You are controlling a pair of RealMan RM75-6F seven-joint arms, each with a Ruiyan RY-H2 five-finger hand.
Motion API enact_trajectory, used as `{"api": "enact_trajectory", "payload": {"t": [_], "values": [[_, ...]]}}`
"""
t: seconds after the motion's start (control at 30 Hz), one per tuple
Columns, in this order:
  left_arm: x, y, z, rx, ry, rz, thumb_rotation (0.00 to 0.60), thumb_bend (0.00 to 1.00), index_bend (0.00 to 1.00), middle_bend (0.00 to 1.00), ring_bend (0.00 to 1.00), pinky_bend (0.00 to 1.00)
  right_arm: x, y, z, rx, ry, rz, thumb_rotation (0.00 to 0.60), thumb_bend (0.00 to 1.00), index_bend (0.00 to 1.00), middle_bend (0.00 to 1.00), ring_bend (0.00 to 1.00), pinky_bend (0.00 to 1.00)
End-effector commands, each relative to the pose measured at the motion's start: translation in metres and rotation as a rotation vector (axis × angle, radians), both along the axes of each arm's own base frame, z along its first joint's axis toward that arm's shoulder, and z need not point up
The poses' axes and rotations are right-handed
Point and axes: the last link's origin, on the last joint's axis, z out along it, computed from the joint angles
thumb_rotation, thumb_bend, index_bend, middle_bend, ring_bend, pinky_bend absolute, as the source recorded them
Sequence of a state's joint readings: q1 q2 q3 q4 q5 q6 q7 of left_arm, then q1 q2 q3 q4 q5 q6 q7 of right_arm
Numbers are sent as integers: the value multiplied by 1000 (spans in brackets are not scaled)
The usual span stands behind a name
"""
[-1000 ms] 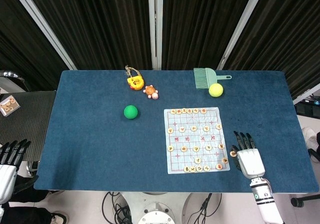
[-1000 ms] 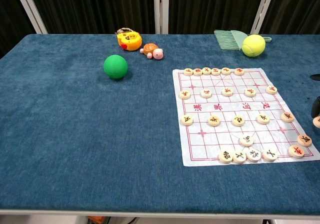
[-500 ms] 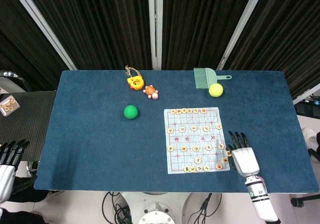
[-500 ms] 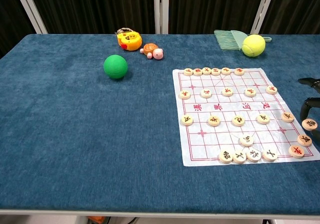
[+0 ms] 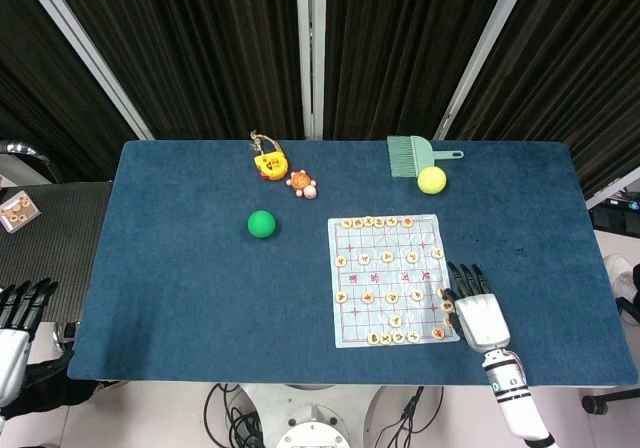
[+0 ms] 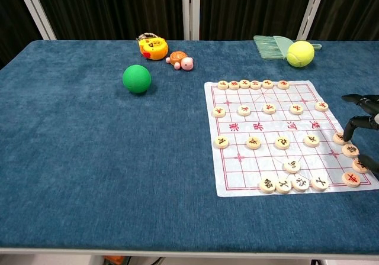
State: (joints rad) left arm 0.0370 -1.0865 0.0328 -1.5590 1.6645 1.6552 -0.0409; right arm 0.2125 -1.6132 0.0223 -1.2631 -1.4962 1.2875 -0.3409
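The right hand (image 5: 474,311) lies at the right edge of the chess mat (image 5: 390,279), near the counter's (image 5: 180,268) front right corner, its dark fingers (image 6: 357,122) spread and holding nothing. Their tips sit by a round chess piece (image 6: 350,151) on the mat's right border, with more pieces close around it; whether they touch it cannot be told. The left hand (image 5: 14,320) hangs off the counter's left edge, fingers apart and empty. Along the far edge sit a green brush (image 5: 410,154), a yellow ball (image 5: 432,179), a yellow toy (image 5: 269,162) and a turtle toy (image 5: 301,183). A green ball (image 5: 261,224) lies mid-counter; the front left stretch is bare cloth.
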Motion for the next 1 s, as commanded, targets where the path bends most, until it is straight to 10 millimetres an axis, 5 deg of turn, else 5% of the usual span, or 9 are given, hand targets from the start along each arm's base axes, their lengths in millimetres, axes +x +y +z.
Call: {"api": "enact_trajectory", "payload": {"t": [0.03,0.3,0.47,0.7,0.8,1.0], "values": [[0,0,0,0,1,-1,600,128,72,47,0,0,0,0,1,-1,3,-2,600,313,363,0,0,0],[2,0,1,5,5,-5,600,128,73,47,0,0,0,0,22,-68,-37,9,600,312,301,0,0,0],[4,1,-2,-2,6,-9,600,128,73,47,0,0,-12,15,83,-202,-90,6,600,308,105,0,0,0],[8,6,-6,-12,9,-17,600,129,72,47,0,0,-36,80,166,-373,-113,-7,600,269,0,0,0,0],[9,9,-7,-18,15,-19,600,130,72,47,0,0,-48,102,176,-388,-118,-79,600,268,0,0,0,0],[12,15,-9,-25,29,-32,600,130,73,47,0,0,-57,106,168,-363,-142,-134,600,268,0,0,0,0]]}}
